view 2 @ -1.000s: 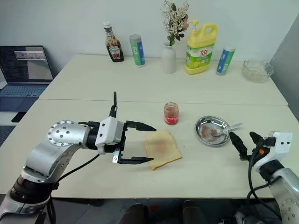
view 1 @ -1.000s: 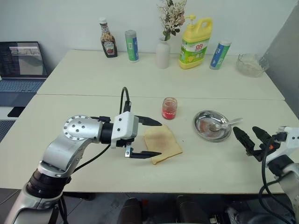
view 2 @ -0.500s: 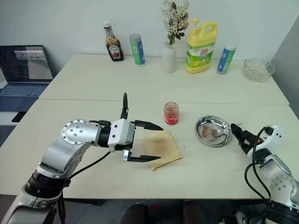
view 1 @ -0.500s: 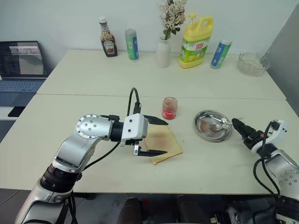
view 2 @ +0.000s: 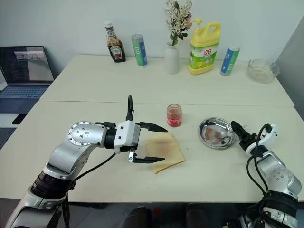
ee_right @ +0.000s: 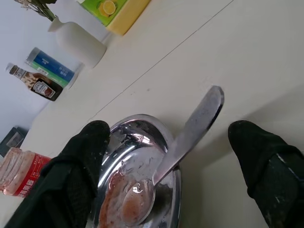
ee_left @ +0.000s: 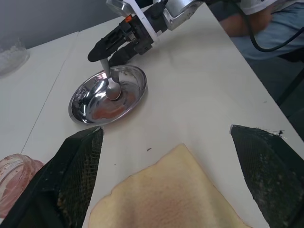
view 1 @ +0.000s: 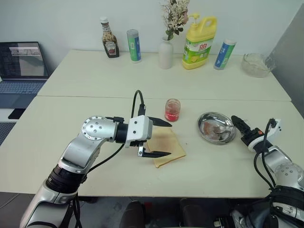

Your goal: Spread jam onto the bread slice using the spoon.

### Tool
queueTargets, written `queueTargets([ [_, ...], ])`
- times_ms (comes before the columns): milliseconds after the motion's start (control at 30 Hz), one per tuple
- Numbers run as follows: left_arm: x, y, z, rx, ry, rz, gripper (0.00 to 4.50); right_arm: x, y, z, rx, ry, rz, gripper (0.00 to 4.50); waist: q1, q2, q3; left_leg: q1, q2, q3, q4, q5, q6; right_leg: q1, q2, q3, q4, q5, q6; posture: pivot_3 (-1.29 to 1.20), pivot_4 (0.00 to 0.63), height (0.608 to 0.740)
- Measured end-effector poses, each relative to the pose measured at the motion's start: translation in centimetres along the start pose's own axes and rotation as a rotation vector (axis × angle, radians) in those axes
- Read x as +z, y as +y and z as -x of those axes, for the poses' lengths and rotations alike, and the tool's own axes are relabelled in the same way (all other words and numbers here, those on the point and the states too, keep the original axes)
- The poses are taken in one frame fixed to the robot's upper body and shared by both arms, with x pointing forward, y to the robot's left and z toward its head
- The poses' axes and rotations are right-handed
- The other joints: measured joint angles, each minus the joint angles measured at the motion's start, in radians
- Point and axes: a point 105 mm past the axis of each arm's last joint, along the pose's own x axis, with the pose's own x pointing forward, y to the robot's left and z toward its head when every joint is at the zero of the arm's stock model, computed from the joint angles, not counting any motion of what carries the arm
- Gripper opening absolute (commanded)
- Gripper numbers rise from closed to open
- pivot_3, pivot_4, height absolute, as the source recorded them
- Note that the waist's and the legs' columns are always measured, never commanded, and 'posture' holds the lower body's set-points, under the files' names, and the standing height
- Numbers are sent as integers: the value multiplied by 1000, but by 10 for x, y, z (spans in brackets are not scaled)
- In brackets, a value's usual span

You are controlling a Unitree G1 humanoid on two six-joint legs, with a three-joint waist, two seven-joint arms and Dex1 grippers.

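Both right claw [ee_right: 166, 156] fingers flank the spoon [ee_right: 185, 137] handle, untouching.

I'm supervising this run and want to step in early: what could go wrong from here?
The right claw straddles the spoon handle jutting over the steel dish rim; closing could tip the dish. The open left claw hovers at the bread slice and might nudge it.

Head pair looks down over the table [view 1: 199, 171] — wrist cameras close, sharing the dish [ee_left: 107, 102].
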Motion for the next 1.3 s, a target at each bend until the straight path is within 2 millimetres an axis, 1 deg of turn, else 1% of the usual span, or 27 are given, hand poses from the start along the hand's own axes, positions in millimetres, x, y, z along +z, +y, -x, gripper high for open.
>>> queueTargets([
  [233, -3, 1, 0, 4, 13, 1, 4500, -1, 2, -3, 19, 4, -11, 959, 0, 1, 0, 0, 0, 0, 0, 0, 0, 0, 0, 0, 0, 0, 0, 0, 150, 740],
  [300, -4, 1, 0, 4, 14, -1, 4500, 0, 4, -4, 28, 1, -11, 268, 0, 1, 1, 0, 0, 0, 0, 0, 0, 0, 0, 0, 0, 0, 0, 0, 150, 740],
  [333, -3, 1, 0, 5, 12, -6, 4500, 1, 5, -4, 40, -6, -20, 12, 0, 1, 1, 0, 0, 0, 0, 0, 0, 0, 0, 0, 0, 0, 0, 0, 150, 740],
  [367, -3, 1, 0, 6, 12, -9, 4500, 7, 11, -5, 73, -28, -21, 12, 0, 1, 0, 0, 0, 0, 0, 0, 0, 0, 0, 0, 0, 0, 0, 0, 150, 740],
  [400, -3, 2, 0, 6, 9, -13, 4500, 10, 12, -5, 74, -35, -14, 12, 0, 1, 0, 0, 0, 0, 0, 0, 0, 0, 0, 0, 0, 0, 0, 0, 150, 740],
  [467, -4, 2, 0, 11, 9, -6, 4500, 11, 10, -3, 68, -42, -18, 12, 0, 2, 0, 0, 0, 0, 0, 0, 0, 0, 0, 0, 0, 0, 0, 0, 150, 740],
  [567, -11, 4, 4, 54, 16, 35, 4500, 14, 15, 0, 88, -49, -17, 12, 0, 3, 1, 0, 0, 0, 0, 0, 0, 0, 0, 0, 0, 0, 0, 0, 150, 740],
  [667, -18, 6, 9, 115, 23, 88, 4500, 21, 26, 4, 115, -58, 34, 12, 0, 5, 3, -1, 0, 0, 0, 0, 0, -1, 0, 0, 0, 0, 0, 0, 150, 740],
  [700, -20, 9, 14, 166, 25, 114, 4500, 25, 33, 8, 129, -60, 75, 12, 0, 7, 4, -1, 0, 0, 0, 0, 0, -1, 0, 0, 0, 0, 0, 0, 150, 740],
  [767, -29, 17, 27, 280, 46, 175, 4500, 36, 54, 13, 184, -74, 158, 12, -4, 10, 6, -1, 0, 0, 0, 0, 0, -2, 0, 0, 1, 0, 0, 0, 150, 740],
  [800, -33, 21, 36, 353, 63, 206, 4500, 42, 72, 15, 229, -84, 216, 12, -6, 11, 6, -1, 1, 0, 0, 0, 0, -2, 0, 0, 1, 0, 0, 0, 150, 740],
  [867, -39, 24, 48, 444, 87, 239, 4500, 50, 103, 16, 316, -116, 287, 12, -8, 11, 6, 0, 2, -1, 0, 0, 0, -1, 2, 0, 1, -2, 3, 0, 150, 740],
  [900, -42, 24, 52, 476, 100, 251, 4500, 52, 118, 14, 357, -125, 314, 12, -10, 11, 6, 0, 2, -1, 0, 0, 0, -1, 2, 0, 1, -2, 3, 0, 150, 740],
  [967, -47, 23, 57, 519, 123, 269, 4500, 52, 140, 10, 417, -129, 352, 12, -7, 11, 6, 0, 2, -1, 0, 0, 0, -1, 2, 0, 1, -2, 3, 0, 150, 740],
  [1100, -51, 23, 61, 563, 152, 294, 4500, 41, 188, -12, 542, -99, 486, 12, -5, 11, 6, 0, 1, 0, 0, 0, 0, -2, 1, 0, 1, -1, 3, 0, 150, 740],
  [1167, -51, 23, 61, 574, 156, 302, 4500, 33, 206, -20, 597, -84, 553, 12, -3, 11, 7, -1, 1, -1, 0, 0, 0, -2, 1, -1, 0, -1, 1, 0, 150, 740],
  [1233, -51, 24, 61, 582, 161, 307, 4500, 24, 214, -28, 626, -69, 603, 12, 0, 10, 7, -1, 1, -1, 0, 0, 0, -2, 1, -1, 0, 0, 0, 0, 150, 740],
  [1300, -53, 24, 62, 595, 167, 315, 4500, 14, 220, -40, 649, -53, 659, 12, 1, 10, 7, -2, 1, -1, 0, 0, 0, -2, 0, -1, 0, 0, 0, 0, 150, 740],
])
